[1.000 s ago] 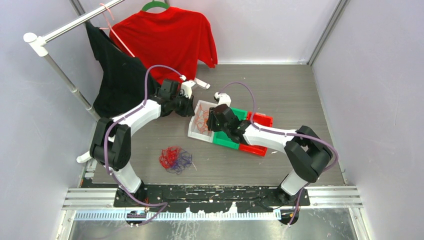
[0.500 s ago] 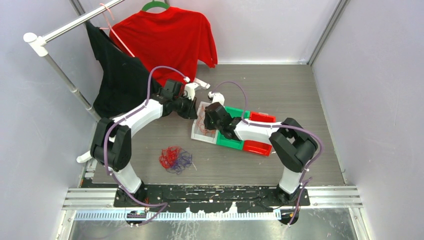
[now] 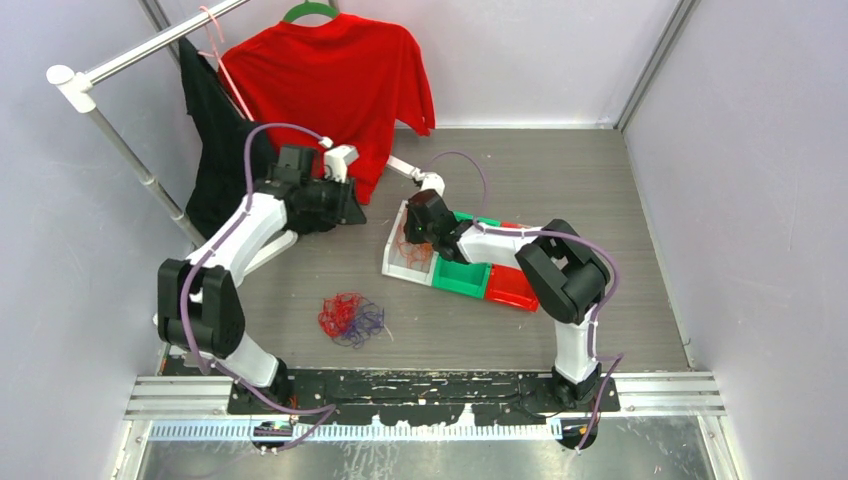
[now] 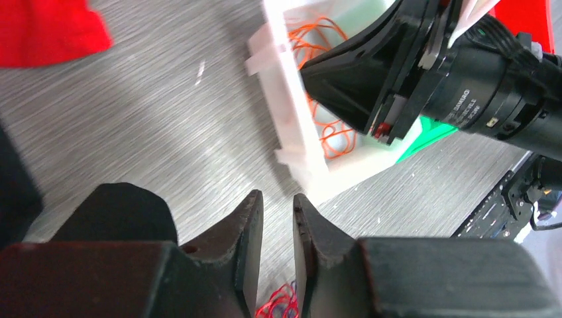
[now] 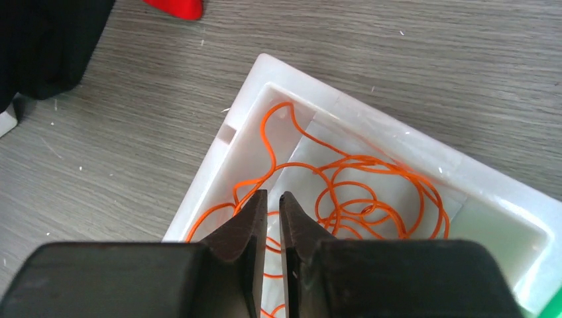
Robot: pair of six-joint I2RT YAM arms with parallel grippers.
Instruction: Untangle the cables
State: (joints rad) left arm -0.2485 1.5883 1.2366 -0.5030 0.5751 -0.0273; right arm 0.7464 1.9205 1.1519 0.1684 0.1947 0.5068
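A red and blue-purple tangle of cables [image 3: 350, 318] lies on the floor in front of the left arm; its edge shows between my left fingers in the left wrist view [image 4: 278, 308]. Loose orange cables [image 5: 358, 192] lie in the white tray [image 5: 219, 152], also seen from the top [image 3: 410, 250] and from the left wrist [image 4: 325, 132]. My right gripper [image 5: 273, 197] hangs just above the orange cables at the tray's left end [image 3: 408, 232], jaws nearly together, holding nothing. My left gripper [image 4: 277, 199] is left of the tray [image 3: 350, 205], jaws close together and empty.
A green bin [image 3: 462, 278] and a red bin [image 3: 512, 287] adjoin the white tray [image 3: 392, 250] on its right. A red shirt [image 3: 330, 75] and a black garment [image 3: 215, 150] hang from a rack [image 3: 110, 130] at the back left, close behind the left arm.
My left gripper has drawn back left from the tray toward the hanging clothes. My right gripper has moved toward the tray's far-left end, its elbow folding inward.
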